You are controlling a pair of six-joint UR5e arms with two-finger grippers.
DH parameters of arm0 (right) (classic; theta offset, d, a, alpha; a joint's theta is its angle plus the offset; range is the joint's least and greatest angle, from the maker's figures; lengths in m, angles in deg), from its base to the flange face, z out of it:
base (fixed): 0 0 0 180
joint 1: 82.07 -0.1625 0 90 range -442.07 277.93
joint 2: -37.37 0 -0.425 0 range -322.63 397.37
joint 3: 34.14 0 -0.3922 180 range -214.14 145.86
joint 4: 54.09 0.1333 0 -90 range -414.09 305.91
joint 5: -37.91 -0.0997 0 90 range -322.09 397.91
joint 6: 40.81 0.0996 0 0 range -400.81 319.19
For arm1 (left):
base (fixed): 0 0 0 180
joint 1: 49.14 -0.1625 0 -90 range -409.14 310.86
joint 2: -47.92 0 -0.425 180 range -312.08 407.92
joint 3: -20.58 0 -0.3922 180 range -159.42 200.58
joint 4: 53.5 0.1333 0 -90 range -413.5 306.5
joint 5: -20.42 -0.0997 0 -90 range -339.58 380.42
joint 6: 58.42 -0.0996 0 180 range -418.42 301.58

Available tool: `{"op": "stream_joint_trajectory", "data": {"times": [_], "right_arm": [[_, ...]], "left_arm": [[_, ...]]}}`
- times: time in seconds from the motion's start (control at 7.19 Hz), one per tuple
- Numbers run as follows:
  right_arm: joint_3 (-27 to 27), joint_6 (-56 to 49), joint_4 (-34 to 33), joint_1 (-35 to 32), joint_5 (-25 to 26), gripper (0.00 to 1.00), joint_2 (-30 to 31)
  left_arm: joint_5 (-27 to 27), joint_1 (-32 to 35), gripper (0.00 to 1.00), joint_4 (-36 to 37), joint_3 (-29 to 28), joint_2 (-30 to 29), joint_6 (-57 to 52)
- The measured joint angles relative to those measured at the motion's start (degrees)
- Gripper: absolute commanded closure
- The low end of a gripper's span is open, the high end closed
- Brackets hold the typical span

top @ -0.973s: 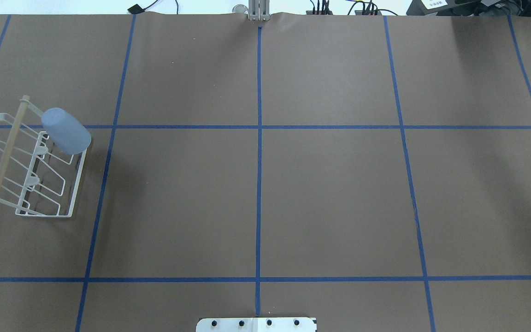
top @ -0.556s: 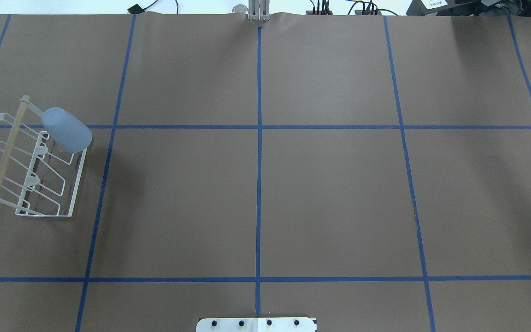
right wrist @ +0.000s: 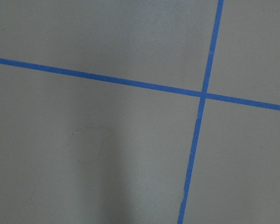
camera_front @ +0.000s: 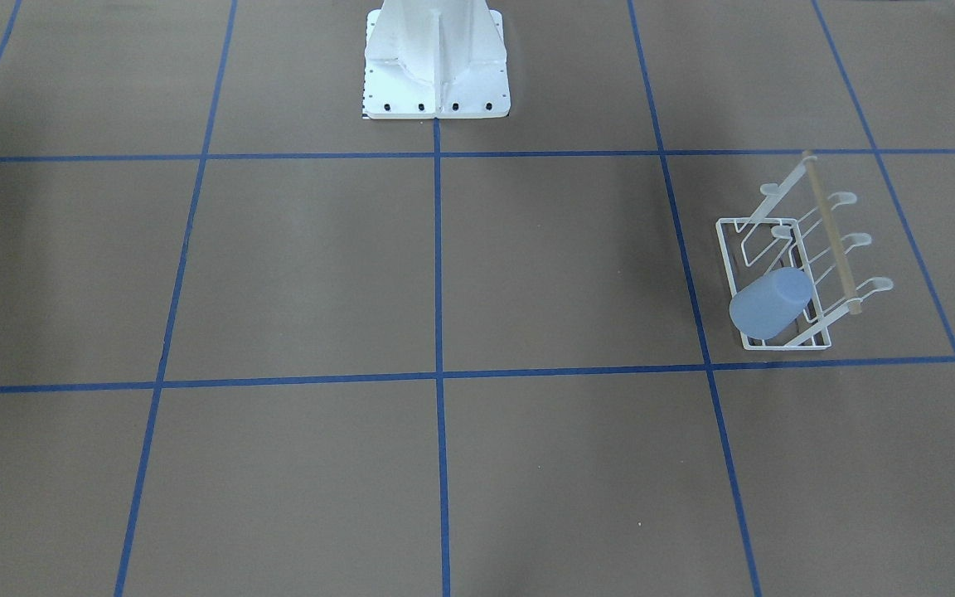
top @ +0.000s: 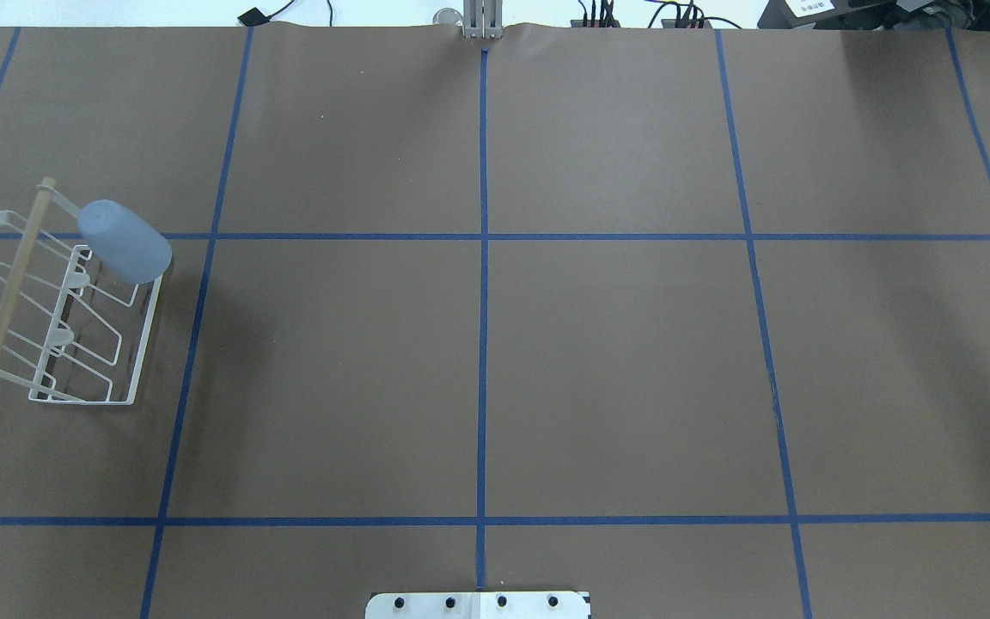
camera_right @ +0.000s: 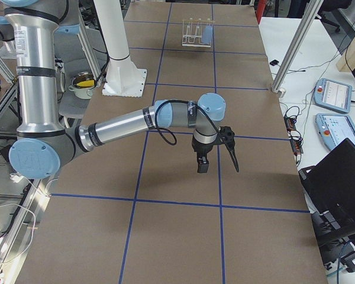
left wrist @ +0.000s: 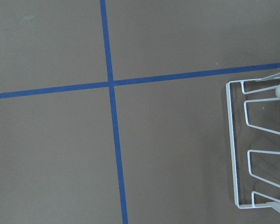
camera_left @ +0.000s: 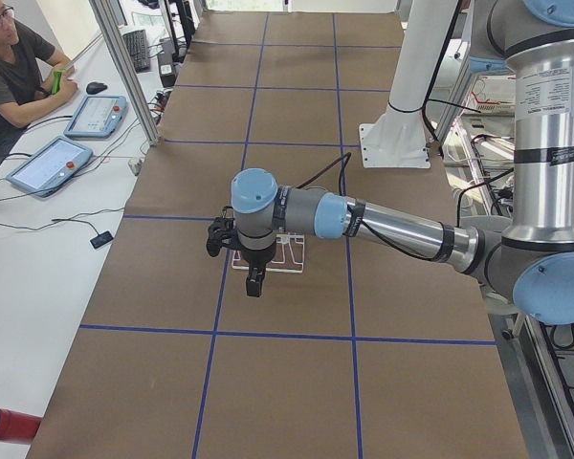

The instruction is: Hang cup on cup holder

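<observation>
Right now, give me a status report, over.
Left tool hovering by the cup holder, right tool over the table; open or shut unclear. Cup hangs tilted, mouth-down, on an end prong. Nothing seen in the way.

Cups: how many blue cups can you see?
1. The cup hangs tilted, mouth down, on a prong at the far end of the cup holder, on the robot's left side. None looks hidden.

Brown-covered table under blue tape grid, white side bench with perhaps control tablets, aluminium post.

Silver tubes, blue joint caps, white pedestal
</observation>
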Motion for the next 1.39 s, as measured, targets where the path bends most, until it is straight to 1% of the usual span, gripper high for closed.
{"op": "stream_joint_trajectory", "data": {"times": [0.42,0.7,0.83,1.39], "right_arm": [[-0.78,-0.01,0.03,-0.56,0.02,0.0,0.2],[-0.4,-0.05,0.36,-0.58,0.31,0.0,0.28],[0.27,0.01,0.53,-0.55,0.23,0.0,0.14],[2.81,0.53,0.74,-0.32,0.31,0.0,-0.44]], "left_arm": [[-0.17,-0.1,0.02,0.04,-0.86,0.14,-0.05],[-0.02,-0.11,0.02,-1.76,-4.12,-0.57,-0.2],[0.08,-0.11,0.02,-2.62,-4.66,-0.8,0.01],[0.18,-0.11,0.02,-3.31,-4.47,-0.94,0.67]]}}
